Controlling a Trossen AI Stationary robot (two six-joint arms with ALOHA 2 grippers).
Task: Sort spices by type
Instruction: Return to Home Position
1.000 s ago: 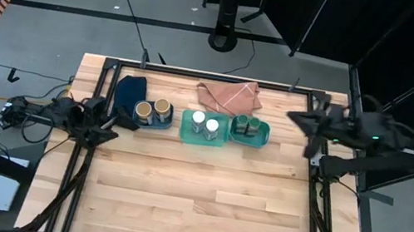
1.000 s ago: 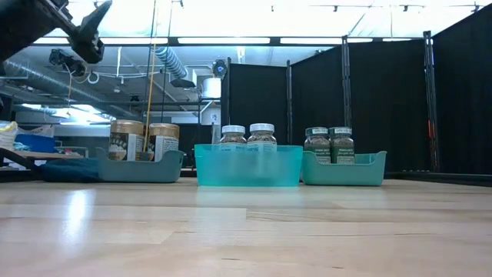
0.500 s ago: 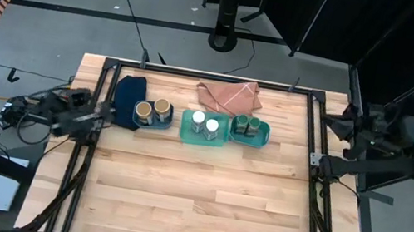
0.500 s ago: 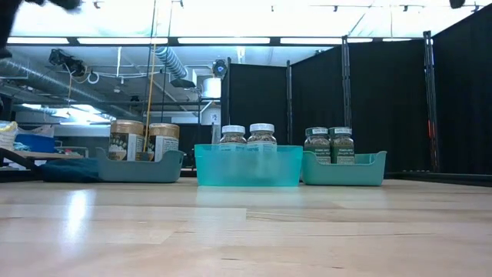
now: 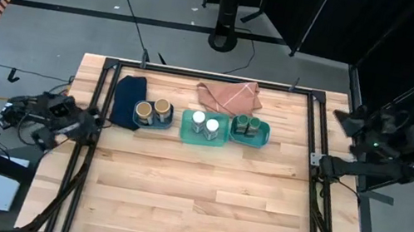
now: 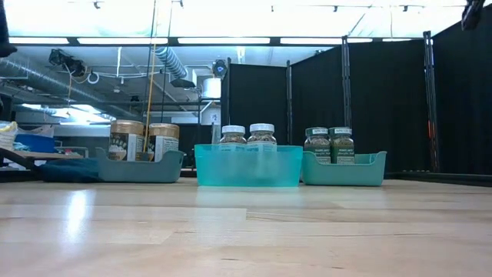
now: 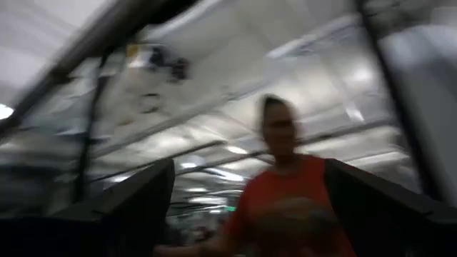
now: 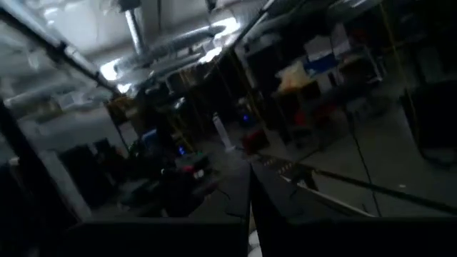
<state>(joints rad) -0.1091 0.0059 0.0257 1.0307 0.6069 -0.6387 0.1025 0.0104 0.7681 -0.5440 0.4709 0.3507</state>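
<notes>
high view: spices [image 5: 202, 121] between left gripper [image 5: 91, 120], right gripper [image 5: 344, 120].

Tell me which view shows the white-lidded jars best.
High view: both white-lidded jars show unblocked from above, side by side in the middle tray. Low view shows clearly only their tops above that tray's wall. Neither wrist view shows them.

Our left arm [image 5: 55, 114] sits folded far out to our left, left gripper [image 7: 248, 168] tilted upward, fingers [image 7: 143, 207] spread apart. Our right arm [image 5: 392, 140] is drawn back to our right, right gripper [image 5: 344, 120] pointing inward.
</notes>
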